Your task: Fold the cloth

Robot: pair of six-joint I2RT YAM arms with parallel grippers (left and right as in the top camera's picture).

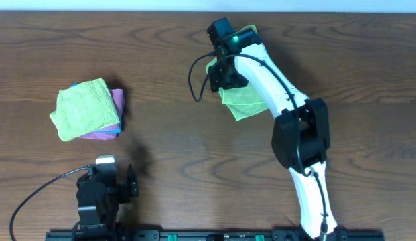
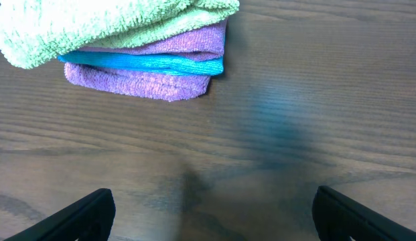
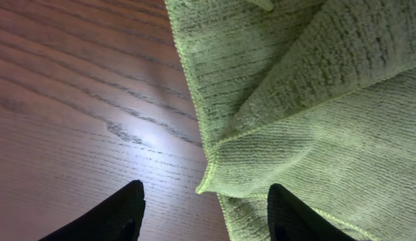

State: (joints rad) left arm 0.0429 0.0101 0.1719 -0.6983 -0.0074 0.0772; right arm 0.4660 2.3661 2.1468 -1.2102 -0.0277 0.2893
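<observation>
A light green cloth [image 1: 242,100] lies on the wooden table at the back centre, partly under my right arm. In the right wrist view the green cloth [image 3: 308,100] shows overlapping layers with a corner at the lower middle. My right gripper [image 3: 204,211] is open, its fingers straddling that corner just above it. My right gripper [image 1: 221,72] sits at the cloth's left edge in the overhead view. My left gripper [image 2: 214,214] is open and empty over bare table near the front left, also in the overhead view [image 1: 127,182].
A stack of folded cloths [image 1: 90,108] lies at the left: green on top, blue and purple beneath. The stack [image 2: 141,47] also shows in the left wrist view. A black cable [image 1: 194,80] loops beside the right arm.
</observation>
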